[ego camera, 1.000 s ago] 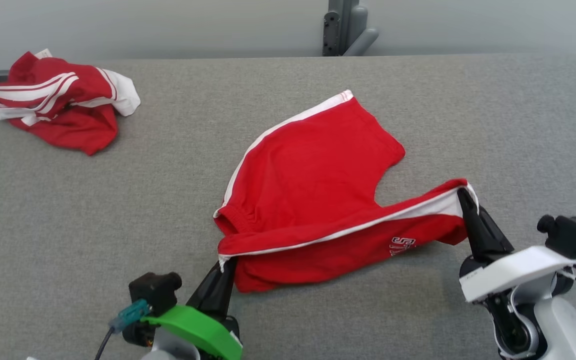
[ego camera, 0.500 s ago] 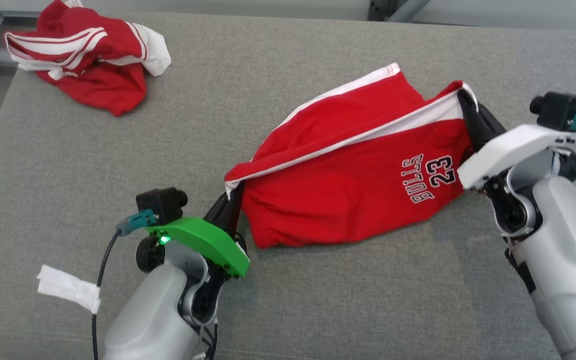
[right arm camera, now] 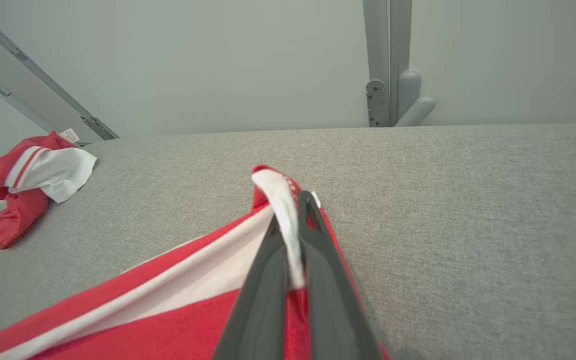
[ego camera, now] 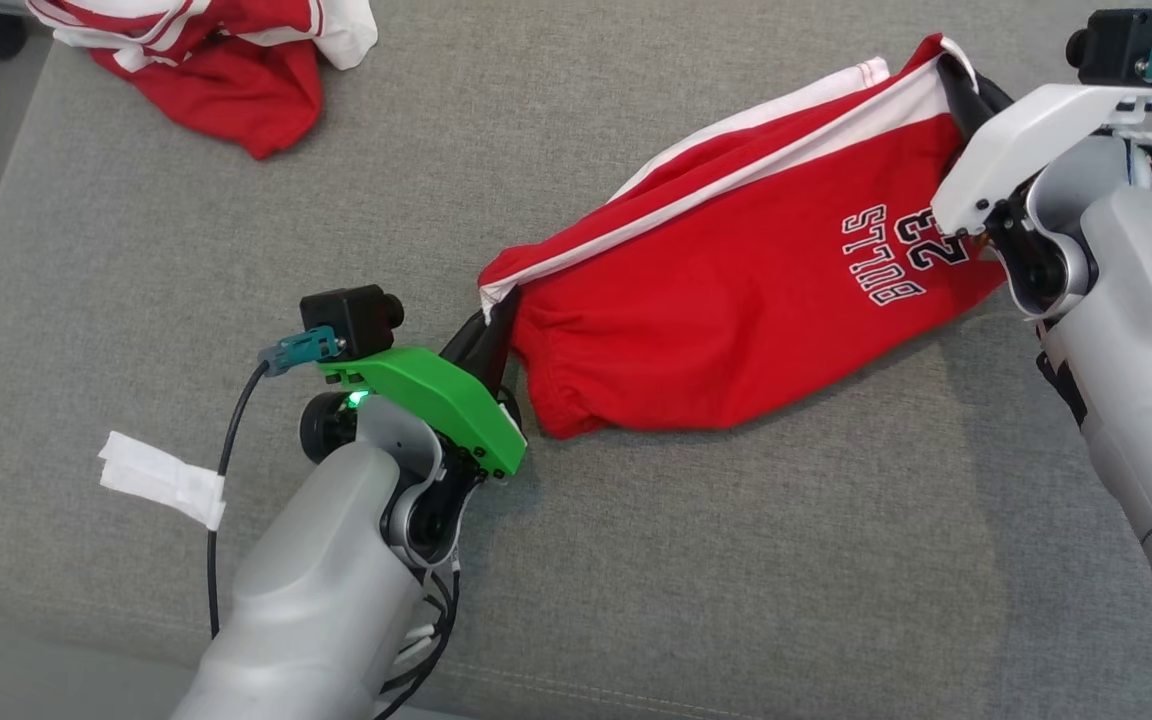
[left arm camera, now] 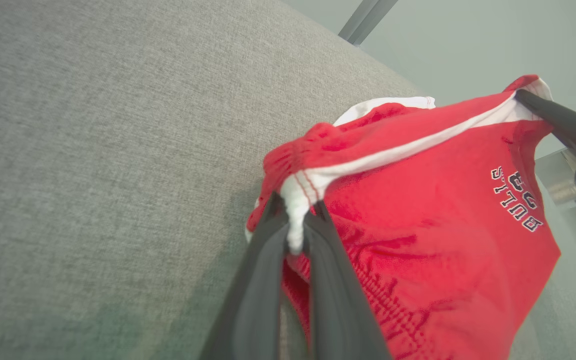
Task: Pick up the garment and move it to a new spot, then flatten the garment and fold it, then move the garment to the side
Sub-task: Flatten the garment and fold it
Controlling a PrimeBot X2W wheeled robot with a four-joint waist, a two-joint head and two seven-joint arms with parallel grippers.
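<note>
Head view: two robot hands hold red shorts [ego camera: 736, 300] stretched over a grey bench [ego camera: 636, 560].
The left hand [ego camera: 489, 328] pinches the white-striped waistband corner near the bench's middle; the right hand [ego camera: 958, 78] pinches the hem corner toward the far right edge. Folding looks under way: next, I judge, both hands must lay the held edge evenly over the far side, keeping it taut.

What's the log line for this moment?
left claw: shut on red shorts | right claw: shut on red shorts | state: stretched between them
</note>
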